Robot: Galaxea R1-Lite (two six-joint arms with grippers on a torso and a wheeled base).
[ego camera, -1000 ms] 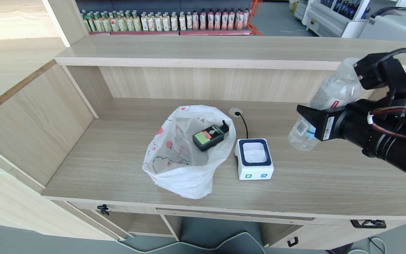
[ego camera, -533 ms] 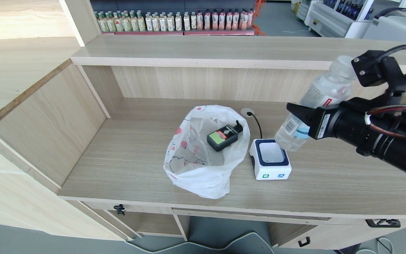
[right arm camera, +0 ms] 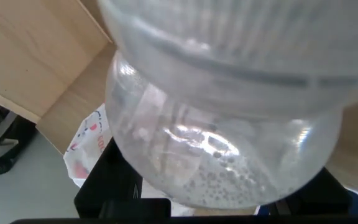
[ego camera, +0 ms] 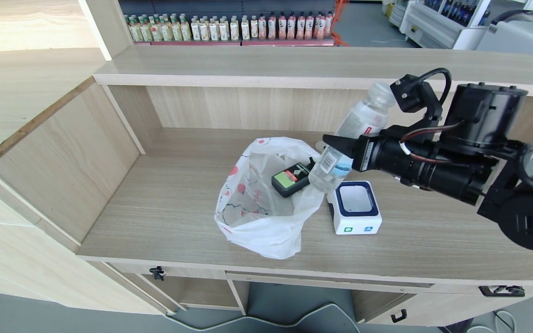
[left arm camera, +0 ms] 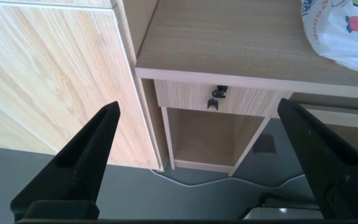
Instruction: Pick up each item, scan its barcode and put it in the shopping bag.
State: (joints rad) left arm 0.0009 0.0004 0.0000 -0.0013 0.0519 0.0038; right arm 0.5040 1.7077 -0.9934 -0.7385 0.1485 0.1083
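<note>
One clear water bottle (ego camera: pixel 356 127) clamped in right gripper (ego camera: pixel 339 147), centre-right of head frame. Tilted, cap end toward upper right, base toward lower left. Base hanging over right rim of shopping bag (ego camera: pixel 257 222), just up-left of scanner (ego camera: pixel 356 208). Barcode label visible on lower part of bottle. Base touching bag plastic or not: cannot tell. Close up from right wrist, cap and rounded shoulder of bottle, dark gripper fingers (right arm camera: pixel 110 180) on either side, bit of bag beyond.

Shopping bag white plastic with red print, mouth open, centre of frame on wooden counter (ego camera: pixel 155 203). Inside, near right side of opening: black handheld device (ego camera: pixel 289 178) with green and orange label, lying flat. Scanner a white box with dark-framed window on top, just right of bag, right up against the plastic.

Left gripper (left arm camera: pixel 194 158) spread wide, nothing between jaws. Held low in front of counter edge, facing a drawer front with small black lock (left arm camera: pixel 216 96) and open cubby under it. Corner of bag above on counter top.

Background: row of drink bottles (ego camera: pixel 229 27) on shelf, upper centre of head frame; chest coolers (ego camera: pixel 437 21) upper right.
</note>
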